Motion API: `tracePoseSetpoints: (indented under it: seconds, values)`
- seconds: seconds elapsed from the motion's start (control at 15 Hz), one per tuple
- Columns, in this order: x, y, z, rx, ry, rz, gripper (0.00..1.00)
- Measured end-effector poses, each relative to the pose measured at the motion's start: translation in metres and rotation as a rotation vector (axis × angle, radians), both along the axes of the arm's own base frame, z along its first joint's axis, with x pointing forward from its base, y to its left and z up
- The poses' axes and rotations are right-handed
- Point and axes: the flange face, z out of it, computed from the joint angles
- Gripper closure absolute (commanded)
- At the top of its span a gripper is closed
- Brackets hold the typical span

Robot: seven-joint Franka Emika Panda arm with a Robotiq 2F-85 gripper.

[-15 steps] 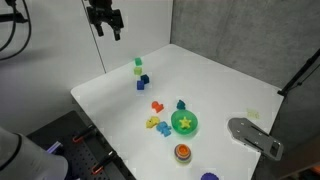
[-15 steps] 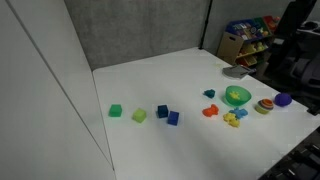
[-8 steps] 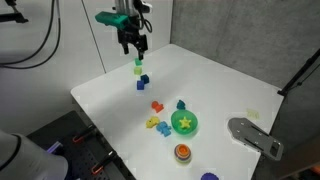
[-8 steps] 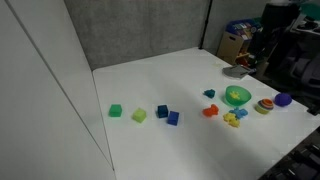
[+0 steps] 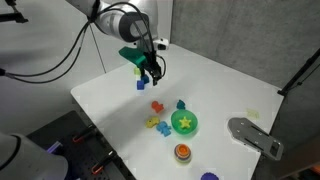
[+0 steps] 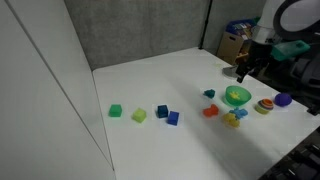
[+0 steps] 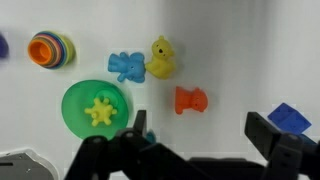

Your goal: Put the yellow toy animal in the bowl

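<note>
The yellow toy animal (image 7: 162,58) lies on the white table beside a small blue toy (image 7: 126,66). It also shows in both exterior views (image 5: 152,124) (image 6: 230,120). The green bowl (image 7: 72,112) (image 5: 193,128) (image 6: 240,92) sits close by with a yellow star piece (image 7: 100,110) inside it. My gripper (image 7: 200,140) (image 5: 152,72) (image 6: 243,70) is open and empty. It hangs above the table, short of the toys, with nothing between its fingers.
An orange-red toy (image 7: 189,100) lies between the jaws' line and the yellow animal. A striped orange cup (image 7: 50,48) and a purple piece (image 6: 283,99) sit past the bowl. Blue cubes (image 6: 167,115) and green cubes (image 6: 115,111) stand farther off. A grey object (image 5: 255,135) lies at the table edge.
The arm has swung down from high at the back and moved over the table toward the group of toys. No object has moved.
</note>
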Motion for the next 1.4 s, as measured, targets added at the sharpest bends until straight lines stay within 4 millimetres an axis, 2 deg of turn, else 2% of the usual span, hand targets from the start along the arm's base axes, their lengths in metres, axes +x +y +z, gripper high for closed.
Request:
tracePoseSetpoints:
  seconds: [0.47, 0.8, 1.0, 1.4]
  values:
    - [-0.003, -0.027, -0.116, -0.1, 0.018, -0.122, 0.0]
    - [-0.017, -0.032, -0.191, -0.145, 0.073, -0.195, 0.0]
    - [-0.022, -0.029, -0.219, -0.157, 0.062, -0.203, 0.0]
    - [-0.028, -0.015, -0.254, -0.143, 0.021, -0.202, 0.0]
